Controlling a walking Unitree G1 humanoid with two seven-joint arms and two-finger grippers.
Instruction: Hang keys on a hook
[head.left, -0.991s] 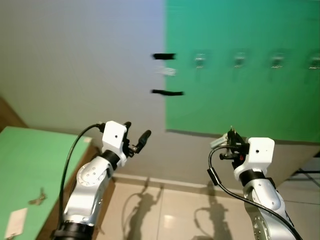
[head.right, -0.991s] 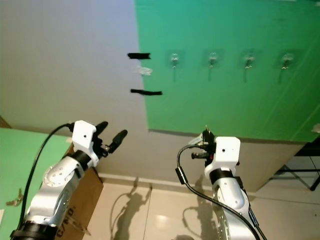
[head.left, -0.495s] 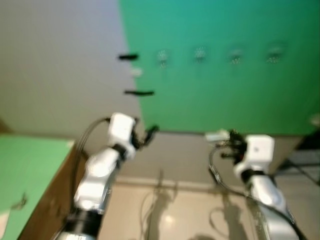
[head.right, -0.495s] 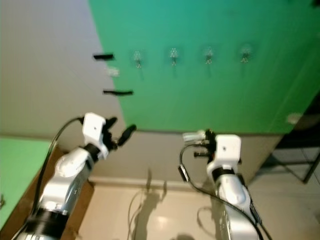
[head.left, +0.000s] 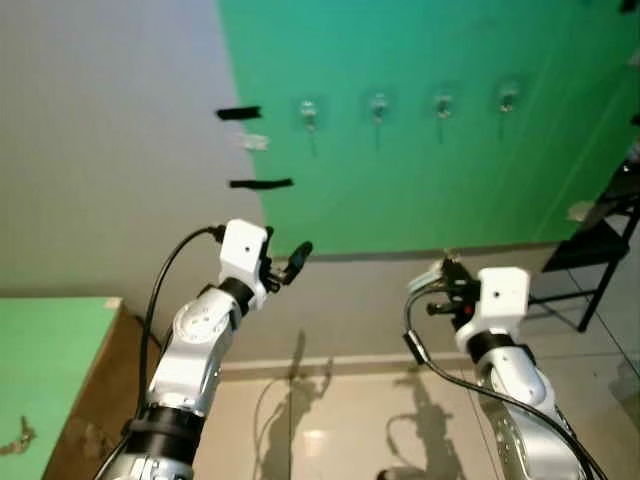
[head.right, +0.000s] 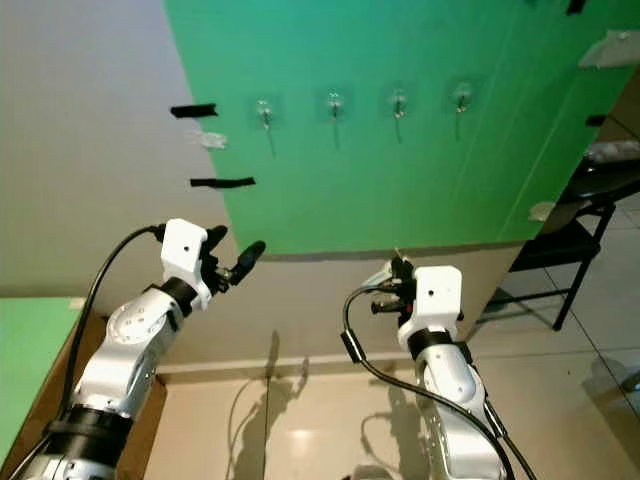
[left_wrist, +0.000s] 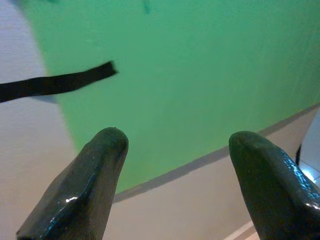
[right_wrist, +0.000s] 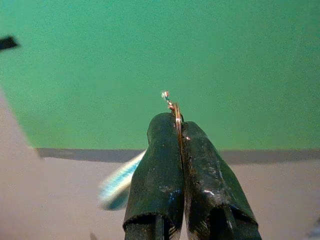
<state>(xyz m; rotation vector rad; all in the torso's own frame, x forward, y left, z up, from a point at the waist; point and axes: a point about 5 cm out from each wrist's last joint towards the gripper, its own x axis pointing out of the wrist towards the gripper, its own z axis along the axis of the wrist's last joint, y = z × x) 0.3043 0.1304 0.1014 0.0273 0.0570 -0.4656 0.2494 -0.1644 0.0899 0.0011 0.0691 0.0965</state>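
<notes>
Several small clear hooks (head.left: 378, 104) sit in a row high on a green wall panel (head.left: 430, 180). My right gripper (head.left: 449, 273) is held up at chest height, well below the hooks and short of the wall. In the right wrist view its fingers (right_wrist: 165, 150) are shut on a thin key ring (right_wrist: 175, 107), and a pale blue-white tag (right_wrist: 120, 182) hangs beside them. The keys themselves are hidden. My left gripper (head.left: 287, 265) is raised to the left, open and empty, pointing at the wall near a black tape strip (left_wrist: 55, 82).
Two black tape strips (head.left: 260, 183) mark the grey wall left of the panel. A green-topped table (head.left: 50, 340) stands at my lower left with another bunch of keys (head.left: 18, 438) on it. A black stand (head.left: 600, 240) is at the right over the tiled floor (head.left: 330, 430).
The camera has swung to the right, so the hooks and tape sit further left in the picture and the black stand has come into view. Both arms keep much the same pose.
</notes>
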